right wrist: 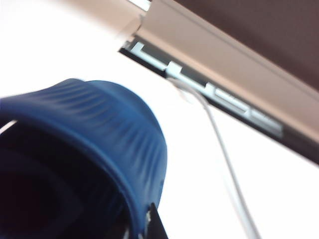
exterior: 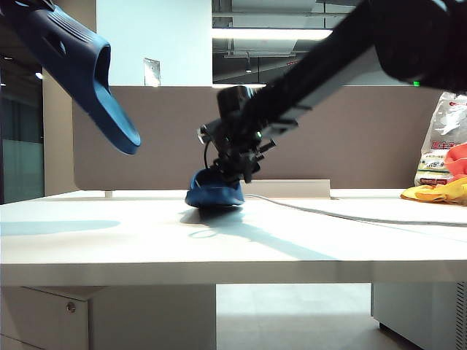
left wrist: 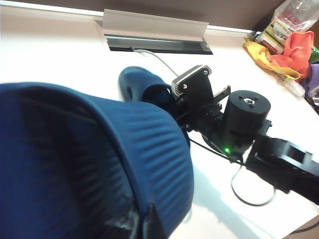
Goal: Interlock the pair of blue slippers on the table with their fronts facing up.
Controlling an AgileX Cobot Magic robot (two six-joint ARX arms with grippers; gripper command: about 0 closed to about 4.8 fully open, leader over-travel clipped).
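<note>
One blue slipper hangs high at the left of the exterior view, tilted with its toe end down. In the left wrist view it fills the foreground, and my left gripper is shut on its ridged strap, with one dark fingertip showing outside the strap. The other blue slipper hangs just above the white table near the back middle. My right gripper reaches down onto it. In the right wrist view my right gripper is shut on that slipper's strap, one fingertip outside it.
A grey-brown divider runs along the table's back, with a cable slot in front of it. A white cable trails from the slot to the right. A plastic bag and yellow and orange cloths lie at the far right.
</note>
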